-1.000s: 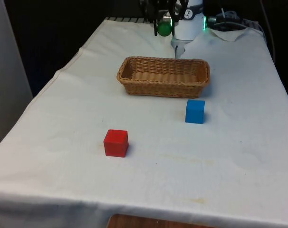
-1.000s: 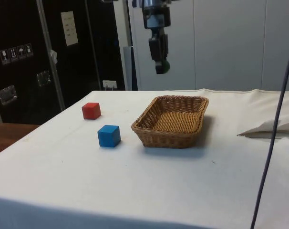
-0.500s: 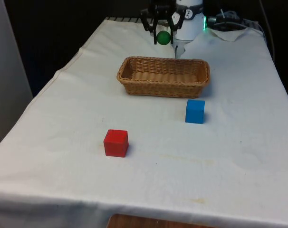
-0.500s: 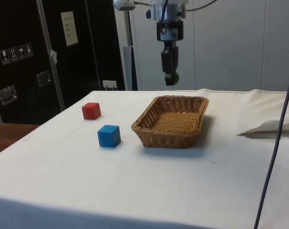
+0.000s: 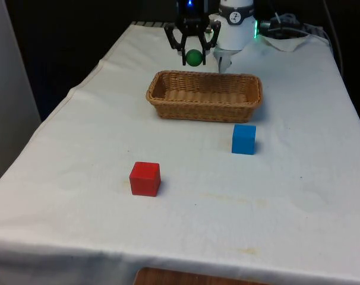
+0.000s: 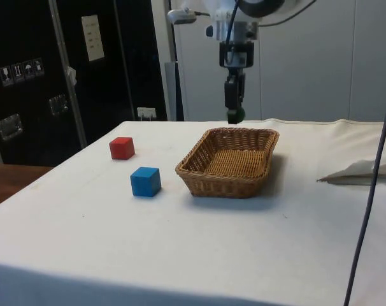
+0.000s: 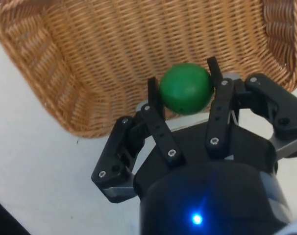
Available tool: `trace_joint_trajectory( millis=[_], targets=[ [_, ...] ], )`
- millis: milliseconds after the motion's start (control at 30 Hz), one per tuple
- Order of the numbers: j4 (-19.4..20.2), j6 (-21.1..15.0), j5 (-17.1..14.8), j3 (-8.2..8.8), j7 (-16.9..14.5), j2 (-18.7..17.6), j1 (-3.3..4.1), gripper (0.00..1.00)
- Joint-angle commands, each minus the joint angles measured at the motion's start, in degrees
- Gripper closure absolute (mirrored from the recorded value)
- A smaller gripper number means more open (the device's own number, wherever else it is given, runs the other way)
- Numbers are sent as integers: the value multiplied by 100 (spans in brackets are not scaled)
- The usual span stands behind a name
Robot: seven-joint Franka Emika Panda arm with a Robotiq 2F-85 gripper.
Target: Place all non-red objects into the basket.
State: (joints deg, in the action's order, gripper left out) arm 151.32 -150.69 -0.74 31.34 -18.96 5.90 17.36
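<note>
The gripper point(image 7: 186, 90) is gripping the green ball point(image 7: 185, 88) between closed fingers above the wicker basket point(image 5: 204, 95).

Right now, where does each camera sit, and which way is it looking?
Front: faces across the table at the basket, gripper and green ball beyond.
Side: from the table's side; basket, blue cube, red cube, gripper above.
Wrist: looks down past the fingers onto ball, basket.
All three share basket, ball.
</note>
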Motion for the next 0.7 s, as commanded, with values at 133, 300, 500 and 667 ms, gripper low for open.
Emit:
trace_joint_trajectory(
  millis=[133,300,500,667],
  targets=[
    [132,-367,-321,103,-372,-109,23,100],
    [201,-625,-607,132,-659,-281,23,100],
    [246,-940,-1049,92,-1026,-573,23,100],
    [252,-1129,-1306,17,-1203,-779,11,100]
  ],
)
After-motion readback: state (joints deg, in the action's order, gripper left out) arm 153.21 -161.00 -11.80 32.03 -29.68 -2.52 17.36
